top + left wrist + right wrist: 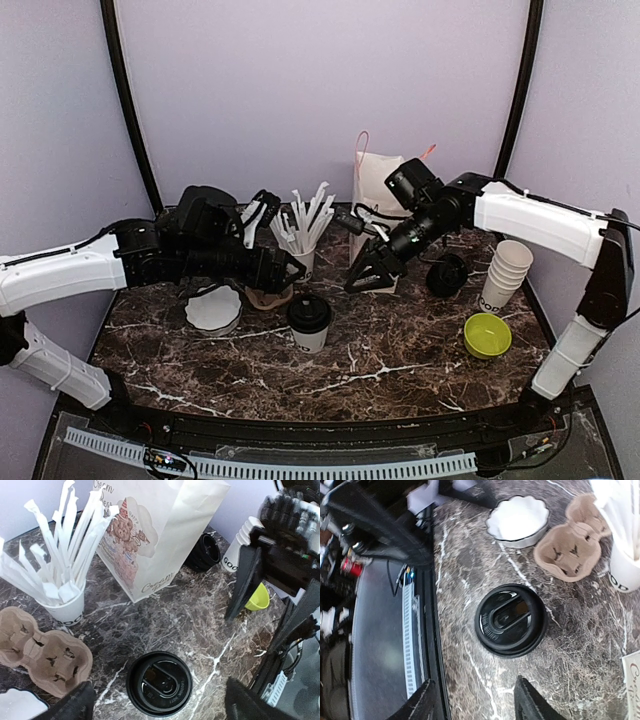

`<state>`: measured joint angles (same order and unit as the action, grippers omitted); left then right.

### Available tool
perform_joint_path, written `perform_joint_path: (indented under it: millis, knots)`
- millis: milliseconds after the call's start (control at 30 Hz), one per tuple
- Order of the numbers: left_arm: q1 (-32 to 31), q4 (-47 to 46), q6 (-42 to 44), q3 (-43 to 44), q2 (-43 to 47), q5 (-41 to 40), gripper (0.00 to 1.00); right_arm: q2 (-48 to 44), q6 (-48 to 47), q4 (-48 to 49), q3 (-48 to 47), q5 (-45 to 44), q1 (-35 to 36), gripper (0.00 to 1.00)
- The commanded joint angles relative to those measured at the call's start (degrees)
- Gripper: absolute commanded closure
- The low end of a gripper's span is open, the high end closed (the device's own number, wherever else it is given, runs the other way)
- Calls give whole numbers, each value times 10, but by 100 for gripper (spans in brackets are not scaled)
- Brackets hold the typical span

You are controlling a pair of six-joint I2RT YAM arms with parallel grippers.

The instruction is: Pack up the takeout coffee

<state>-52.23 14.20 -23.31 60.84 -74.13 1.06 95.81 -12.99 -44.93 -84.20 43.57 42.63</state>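
Left arm is stretched in from the left, tool [157, 685] spread wide, nothing gripped | right arm is angled down beside the paper bag [375, 195], tool [475, 680] open, empty | lidded coffee cup [309, 322] is stood upright on the surface [400, 360], near the cup carrier [268, 296], untouched.
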Motion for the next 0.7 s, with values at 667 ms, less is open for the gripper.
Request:
perform_joint_path:
  millis: [667]
  knots:
    - [-59,237,290,187,-198,-51,1,-373,-84,212,362,-109,-200,22]
